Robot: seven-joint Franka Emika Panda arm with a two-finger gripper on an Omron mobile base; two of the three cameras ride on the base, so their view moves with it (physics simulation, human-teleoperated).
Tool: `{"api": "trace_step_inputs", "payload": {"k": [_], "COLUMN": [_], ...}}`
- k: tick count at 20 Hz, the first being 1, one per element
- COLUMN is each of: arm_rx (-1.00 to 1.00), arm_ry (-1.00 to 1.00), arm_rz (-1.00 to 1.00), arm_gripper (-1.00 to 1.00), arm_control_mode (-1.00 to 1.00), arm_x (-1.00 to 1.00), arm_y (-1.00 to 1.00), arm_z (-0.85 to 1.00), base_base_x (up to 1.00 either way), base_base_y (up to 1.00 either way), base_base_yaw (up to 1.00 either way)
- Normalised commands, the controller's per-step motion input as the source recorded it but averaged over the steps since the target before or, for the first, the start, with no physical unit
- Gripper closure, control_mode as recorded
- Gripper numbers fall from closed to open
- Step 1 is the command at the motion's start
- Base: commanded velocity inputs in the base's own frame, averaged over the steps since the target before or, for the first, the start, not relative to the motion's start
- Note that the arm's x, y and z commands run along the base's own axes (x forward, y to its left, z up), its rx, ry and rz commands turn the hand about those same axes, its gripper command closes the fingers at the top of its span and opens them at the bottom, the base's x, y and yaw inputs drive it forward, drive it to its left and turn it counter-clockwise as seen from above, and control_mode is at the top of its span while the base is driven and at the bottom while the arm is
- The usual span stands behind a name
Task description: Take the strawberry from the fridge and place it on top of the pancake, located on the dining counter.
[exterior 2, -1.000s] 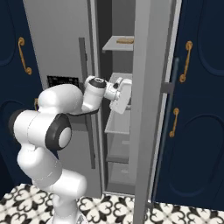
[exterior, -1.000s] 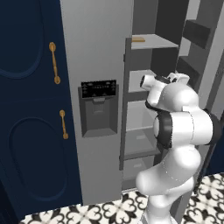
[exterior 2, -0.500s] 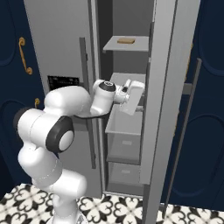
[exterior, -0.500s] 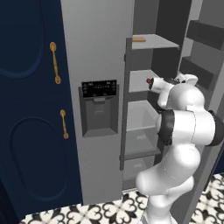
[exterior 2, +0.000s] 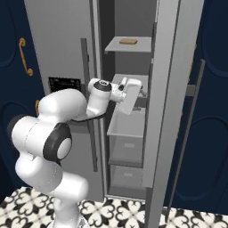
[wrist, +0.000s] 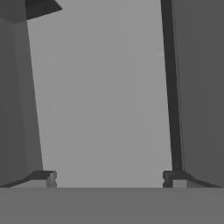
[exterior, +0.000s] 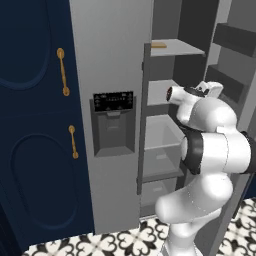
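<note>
The fridge [exterior: 110, 60] stands with its right door [exterior 2: 171, 89] swung open, grey shelves showing inside. My arm reaches to the opening at middle-shelf height. My gripper [wrist: 109, 179] is open, its two dark fingertips [wrist: 46, 178] wide apart with nothing between them, facing a bare grey inner wall. From the right base view the gripper [exterior 2: 140, 94] is just inside the opening, above the shelf. The strawberry is hidden. The pancake and the dining counter are out of view.
A flat tan item [exterior 2: 128, 41] lies on the top shelf [exterior: 175, 47]. Grey drawers [exterior 2: 127, 129] sit below my hand. The open door's edge is close on the right of my hand. Navy cabinets [exterior: 30, 125] with gold handles flank the fridge.
My hand has moved a little to the right, staying at the fridge opening at middle-shelf height, as the door swung wider open. The jaws have stayed open.
</note>
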Motion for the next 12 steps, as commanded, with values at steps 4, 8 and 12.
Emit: {"api": "trace_step_inputs", "payload": {"k": [4, 8, 12], "arm_rx": [0.00, 0.32, 0.76], "arm_ry": [0.10, 0.14, 0.13], "arm_rz": [0.00, 0.02, 0.14], "arm_gripper": [-1.00, -1.00, -1.00], "arm_control_mode": [-1.00, -1.00, -1.00], "arm_x": [-0.17, -0.03, 0.00], "arm_y": [0.79, 0.82, 0.48], "arm_z": [0.02, 0.14, 0.08], "base_base_x": [0.00, 0.00, 0.00], "base_base_y": [0.00, 0.00, 0.00], "base_base_yaw": [0.00, 0.00, 0.00]}}
